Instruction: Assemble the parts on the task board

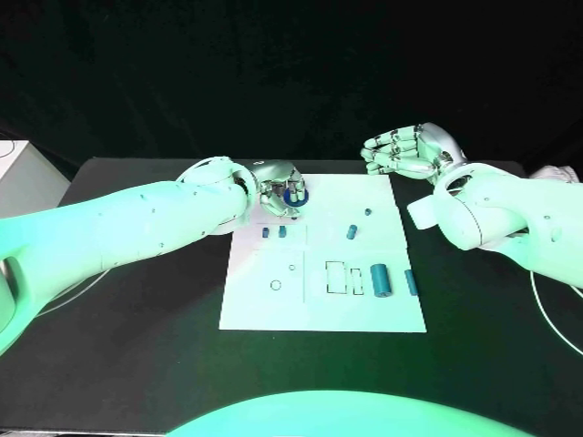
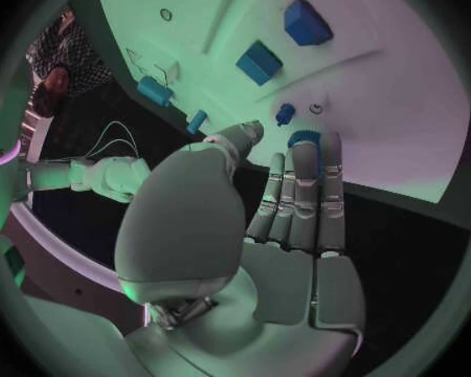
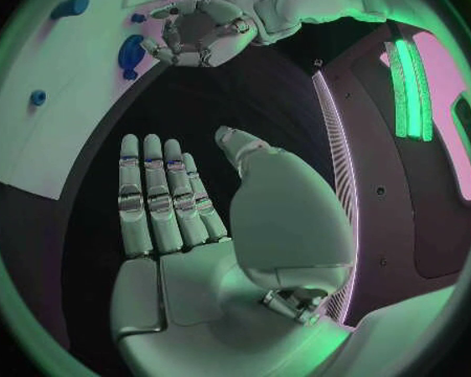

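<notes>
We see the left robot hand (image 1: 277, 188) at the far left corner of the board (image 1: 322, 309), its fingers part open over a blue ring (image 1: 291, 192) that lies on the board. The right robot hand (image 1: 407, 151) hangs past the board's far right corner over the dark surface (image 1: 134, 346), fingers partly curled, holding nothing. Other blue parts (image 1: 383, 280) lie on the board, nearer us than both hands.

left hand (image 1: 276, 188) reaching for blue part (image 1: 291, 193), task board (image 1: 321, 309)
</notes>
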`<act>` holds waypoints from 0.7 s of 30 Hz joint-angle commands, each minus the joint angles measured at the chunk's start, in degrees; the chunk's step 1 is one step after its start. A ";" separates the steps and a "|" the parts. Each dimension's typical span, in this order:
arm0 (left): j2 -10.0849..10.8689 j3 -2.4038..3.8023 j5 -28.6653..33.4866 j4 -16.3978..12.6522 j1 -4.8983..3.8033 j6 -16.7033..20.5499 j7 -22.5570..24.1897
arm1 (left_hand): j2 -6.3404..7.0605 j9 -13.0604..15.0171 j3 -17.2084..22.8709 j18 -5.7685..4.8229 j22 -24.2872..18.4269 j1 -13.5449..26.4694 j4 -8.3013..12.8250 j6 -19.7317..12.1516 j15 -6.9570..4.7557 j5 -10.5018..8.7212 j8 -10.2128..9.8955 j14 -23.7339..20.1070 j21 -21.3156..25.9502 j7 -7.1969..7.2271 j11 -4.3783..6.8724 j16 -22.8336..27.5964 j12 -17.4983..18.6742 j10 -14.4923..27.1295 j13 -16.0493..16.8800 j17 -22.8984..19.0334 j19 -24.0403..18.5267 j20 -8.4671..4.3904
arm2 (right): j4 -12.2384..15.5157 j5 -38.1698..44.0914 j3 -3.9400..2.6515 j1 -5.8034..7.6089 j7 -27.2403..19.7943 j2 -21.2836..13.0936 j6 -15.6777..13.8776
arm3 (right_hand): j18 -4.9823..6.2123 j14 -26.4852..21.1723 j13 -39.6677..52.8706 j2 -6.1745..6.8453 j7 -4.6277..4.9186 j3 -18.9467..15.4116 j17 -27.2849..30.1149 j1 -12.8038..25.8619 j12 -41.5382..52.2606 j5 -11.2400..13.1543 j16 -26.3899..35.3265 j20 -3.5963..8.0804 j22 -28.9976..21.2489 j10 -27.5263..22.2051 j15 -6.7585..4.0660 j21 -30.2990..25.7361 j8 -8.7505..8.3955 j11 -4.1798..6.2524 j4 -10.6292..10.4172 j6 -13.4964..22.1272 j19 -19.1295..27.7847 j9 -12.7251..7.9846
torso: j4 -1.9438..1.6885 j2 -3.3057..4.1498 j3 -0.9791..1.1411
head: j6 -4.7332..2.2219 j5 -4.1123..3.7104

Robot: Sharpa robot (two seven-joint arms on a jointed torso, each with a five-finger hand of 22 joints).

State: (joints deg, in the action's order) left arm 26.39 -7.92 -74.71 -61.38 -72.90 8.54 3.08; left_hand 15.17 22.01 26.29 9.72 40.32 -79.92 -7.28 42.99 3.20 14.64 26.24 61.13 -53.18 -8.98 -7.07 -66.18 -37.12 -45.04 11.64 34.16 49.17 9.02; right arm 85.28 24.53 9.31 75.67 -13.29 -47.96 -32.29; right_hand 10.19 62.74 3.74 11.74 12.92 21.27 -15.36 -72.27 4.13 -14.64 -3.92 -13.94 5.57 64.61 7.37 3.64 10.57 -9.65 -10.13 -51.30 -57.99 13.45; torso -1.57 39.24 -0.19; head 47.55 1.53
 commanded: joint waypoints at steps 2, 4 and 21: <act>-0.49 -0.01 -4.14 0.22 -0.03 -4.09 -0.86 | -0.31 -0.32 -0.24 0.77 0.23 0.11 0.00 1.30 -0.04 -0.36 -0.21 0.30 -0.40 0.09 0.05 -0.82 -0.28 -0.62 -0.22 0.00 0.42 0.07 | -0.11 0.54 -0.01 -0.03 -0.46 0.13 0.71 | 0.35 -0.42 -0.07 -0.39 0.31 -0.02 0.08 -0.09 -0.18 -0.30 0.18 0.02 -0.09 -0.15 0.16 0.04 -0.34 -0.03 0.23 -0.01 0.25 -0.09 | -0.07 -0.08 -0.07 | 0.24 -0.12; -0.62 -0.02 -4.45 0.25 -0.04 -4.60 -1.05 | -0.54 -0.59 -0.21 0.77 0.47 0.08 -0.02 2.38 -0.12 -0.31 -0.14 0.53 -0.71 0.26 0.18 -1.57 -0.51 -1.25 -0.38 -0.04 0.60 0.00 | -0.17 0.56 -0.01 -0.03 -0.46 0.17 0.71 | 0.35 -0.42 -0.07 -0.39 0.31 -0.02 0.08 -0.09 -0.18 -0.30 0.18 0.02 -0.09 -0.15 0.16 0.04 -0.34 -0.03 0.23 -0.01 0.25 -0.09 | -0.06 -0.07 -0.07 | 0.26 -0.16; -1.86 -0.04 -5.52 1.93 -0.01 -6.75 -2.17 | -1.92 -1.82 1.65 0.79 1.60 -1.14 0.67 4.83 -0.74 -0.16 -0.85 1.56 -2.13 0.80 0.91 -4.25 -0.11 -3.27 -1.48 1.23 0.84 -0.48 | -0.24 0.60 -0.01 -0.03 -0.50 0.35 0.82 | 0.36 -0.41 -0.07 -0.43 0.30 -0.01 0.12 -0.15 -0.18 -0.31 0.16 0.02 -0.13 -0.16 0.15 0.05 -0.35 -0.03 0.27 -0.03 0.26 -0.09 | -0.09 -0.10 -0.09 | 0.22 -0.35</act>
State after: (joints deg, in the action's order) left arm 24.75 -7.97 -79.43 -59.58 -72.91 3.19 1.19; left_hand 13.80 20.24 27.76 9.72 41.90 -81.19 -6.58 47.52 2.69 14.64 25.50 62.49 -55.09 -8.10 -6.14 -70.20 -37.48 -47.95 10.19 35.48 49.78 8.81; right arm 84.98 24.61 9.31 75.66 -13.30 -47.67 -32.29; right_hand 10.19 62.74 3.74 11.76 12.92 21.27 -15.29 -72.25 4.13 -14.64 -3.92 -13.94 5.49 64.61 7.37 3.64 10.57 -9.65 -10.13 -51.30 -58.00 13.41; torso -1.73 39.09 -0.26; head 47.82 1.15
